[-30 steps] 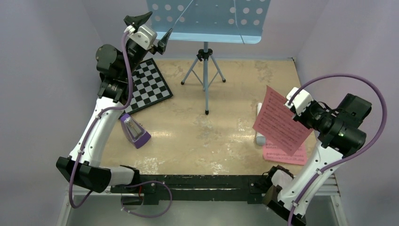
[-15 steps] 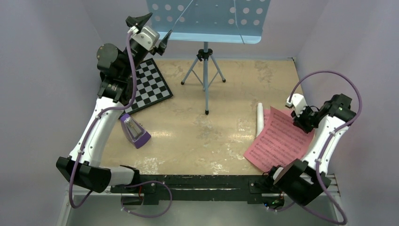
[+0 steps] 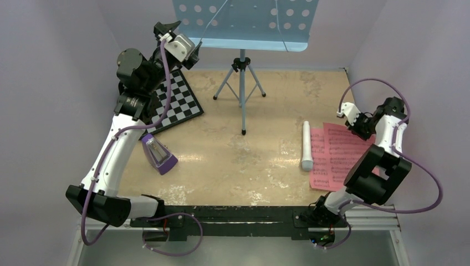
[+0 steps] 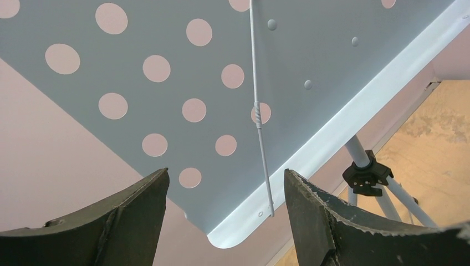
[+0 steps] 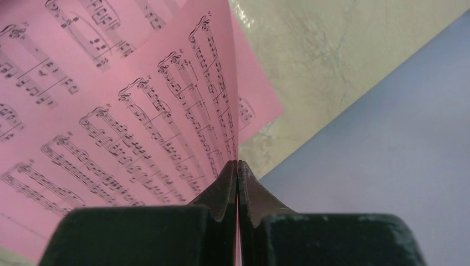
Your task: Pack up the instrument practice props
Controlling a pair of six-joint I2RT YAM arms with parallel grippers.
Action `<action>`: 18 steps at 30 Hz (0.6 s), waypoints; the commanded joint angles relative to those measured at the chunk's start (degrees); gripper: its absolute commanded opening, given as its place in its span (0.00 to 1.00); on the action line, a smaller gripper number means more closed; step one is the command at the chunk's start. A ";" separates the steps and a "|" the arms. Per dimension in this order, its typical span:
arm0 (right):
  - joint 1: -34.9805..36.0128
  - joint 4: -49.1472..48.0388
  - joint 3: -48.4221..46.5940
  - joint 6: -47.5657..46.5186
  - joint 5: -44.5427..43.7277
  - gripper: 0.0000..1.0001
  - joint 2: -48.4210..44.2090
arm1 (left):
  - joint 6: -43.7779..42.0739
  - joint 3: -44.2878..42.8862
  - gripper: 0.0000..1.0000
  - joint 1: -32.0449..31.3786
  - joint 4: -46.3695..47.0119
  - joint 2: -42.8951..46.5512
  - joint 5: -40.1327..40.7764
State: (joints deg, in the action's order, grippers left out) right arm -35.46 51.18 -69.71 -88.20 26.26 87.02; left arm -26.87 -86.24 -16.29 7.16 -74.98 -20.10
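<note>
music stand [image 3: 244, 34] upright on scuffed beige tabletop [image 3: 221, 152] | lilac walls [image 3: 50, 83] around

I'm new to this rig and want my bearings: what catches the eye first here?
The blue music stand towers at the back, with the open left gripper up at its lower corner. At right, the right gripper is shut on a pink sheet, with a white tube lying beside it.
</note>
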 commanded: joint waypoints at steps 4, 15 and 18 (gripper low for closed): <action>5.84 -4.34 -6.45 6.63 -1.04 0.00 5.66 | -4.00 -4.50 0.79 -0.72 -2.90 0.44 1.08; 5.62 5.25 -6.77 21.40 -1.97 0.00 4.27 | -5.79 -6.14 0.80 -1.54 -2.59 -1.55 1.37; 5.53 8.70 -5.40 25.77 -2.03 0.00 3.03 | -5.95 -5.73 0.80 -1.62 -2.26 -1.63 1.47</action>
State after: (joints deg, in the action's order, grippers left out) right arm -29.69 53.56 -76.82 -70.26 24.69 93.60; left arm -31.38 -90.24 -17.54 3.51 -76.49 -19.38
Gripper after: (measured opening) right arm 0.007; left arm 0.796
